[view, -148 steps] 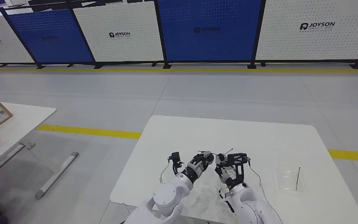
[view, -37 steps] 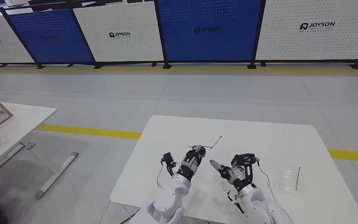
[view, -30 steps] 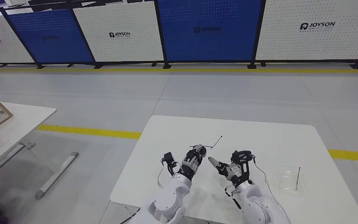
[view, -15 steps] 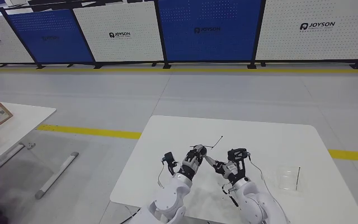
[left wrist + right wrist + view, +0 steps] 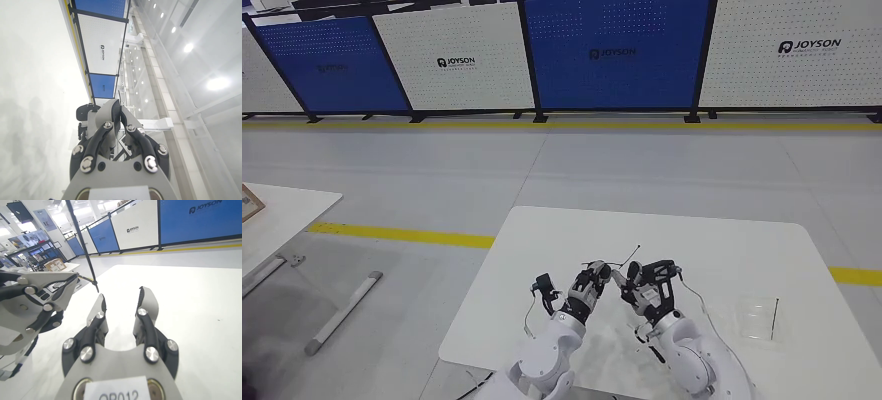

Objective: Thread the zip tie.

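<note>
A thin black zip tie (image 5: 628,254) is pinched in my left gripper (image 5: 594,272), which is shut on it above the white table (image 5: 722,240). In the left wrist view its strap (image 5: 119,95) pokes out past the closed left gripper (image 5: 119,107). In the right wrist view the long strap (image 5: 83,243) slants upward. It meets a short curved piece at a small junction just off the left gripper (image 5: 74,276). I cannot tell whether it is threaded there. My right gripper (image 5: 122,293) is open, one fingertip just below the tie's lower tip. In the top view the right gripper (image 5: 625,275) sits right beside the left.
A clear plastic box (image 5: 757,320) with a black tie leaning in it stands near the table's right side. The table's front edge runs close under both arms. Another white table (image 5: 272,215) stands off to the left across the floor.
My right gripper has opened about halfway, staying close to the left gripper and the tie's end. The left gripper has held still with the tie.
</note>
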Motion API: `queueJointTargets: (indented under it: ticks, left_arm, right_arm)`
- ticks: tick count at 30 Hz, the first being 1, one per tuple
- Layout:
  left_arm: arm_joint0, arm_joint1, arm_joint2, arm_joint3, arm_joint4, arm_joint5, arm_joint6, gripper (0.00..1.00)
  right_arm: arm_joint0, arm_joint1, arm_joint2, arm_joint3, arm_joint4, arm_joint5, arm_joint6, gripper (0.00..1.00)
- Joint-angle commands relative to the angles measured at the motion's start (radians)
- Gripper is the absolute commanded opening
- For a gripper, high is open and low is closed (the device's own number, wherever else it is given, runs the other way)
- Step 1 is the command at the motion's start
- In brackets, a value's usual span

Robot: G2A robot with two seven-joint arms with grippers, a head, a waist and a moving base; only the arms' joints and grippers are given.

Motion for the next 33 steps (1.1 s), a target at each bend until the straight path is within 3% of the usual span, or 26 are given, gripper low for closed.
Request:
queueJointTargets:
  ticks: [1, 9, 15, 25, 33]
  left_arm:
    - [-0.001, -0.001, 0.000, 0.001, 0.001, 0.000, 0.000, 0.00]
    - [-0.007, -0.004, 0.002, 0.009, 0.007, 0.002, 0.006, 0.00]
    - [-0.010, -0.006, 0.005, 0.014, 0.014, 0.007, 0.003, 0.00]
    - [-0.012, -0.009, 0.014, 0.021, 0.034, 0.017, 0.008, 0.00]
    - [-0.016, -0.012, 0.020, 0.030, 0.045, 0.015, 0.010, 0.00]
  right_arm:
    - [-0.003, 0.001, 0.001, -0.004, -0.003, -0.003, -0.002, 0.34]
    - [-0.014, 0.003, -0.001, -0.020, -0.022, -0.024, -0.010, 0.38]
    - [-0.027, 0.006, 0.015, -0.028, -0.013, -0.038, -0.040, 0.30]
    - [-0.032, 0.008, 0.018, -0.039, -0.018, -0.046, -0.042, 0.29]
    - [-0.032, 0.008, 0.021, -0.040, -0.011, -0.049, -0.043, 0.17]
